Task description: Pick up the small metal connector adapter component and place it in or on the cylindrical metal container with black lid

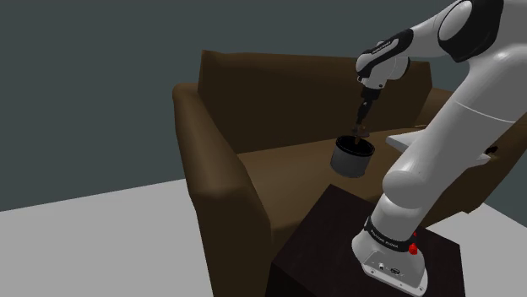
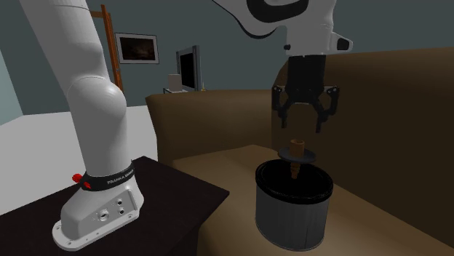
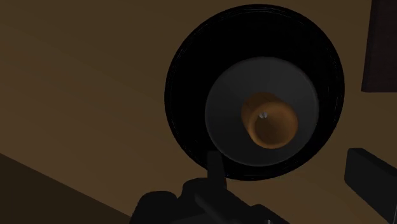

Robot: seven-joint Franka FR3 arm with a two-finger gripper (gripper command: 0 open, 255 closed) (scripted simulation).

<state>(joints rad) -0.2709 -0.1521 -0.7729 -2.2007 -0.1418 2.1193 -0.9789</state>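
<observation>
The connector (image 2: pixel 296 151) is a small brown stem with a dark grey disc around it. It stands upright in the mouth of the dark cylindrical container (image 2: pixel 292 211), which sits on the brown sofa seat. My gripper (image 2: pixel 302 127) hangs open just above the connector, its fingers apart and not touching it. In the wrist view the connector (image 3: pixel 269 119) lies centred inside the container's black rim (image 3: pixel 184 95), below and between my fingers (image 3: pixel 215 167). From the shoulder view the gripper (image 1: pixel 361 128) points straight down over the container (image 1: pixel 351 157).
The brown sofa (image 1: pixel 253 160) has a high back and a thick armrest beside the dark stand (image 1: pixel 325 245). A white flat object (image 1: pixel 405 139) lies on the seat behind my arm. A framed picture (image 2: pixel 137 49) and a screen (image 2: pixel 188 69) stand far behind.
</observation>
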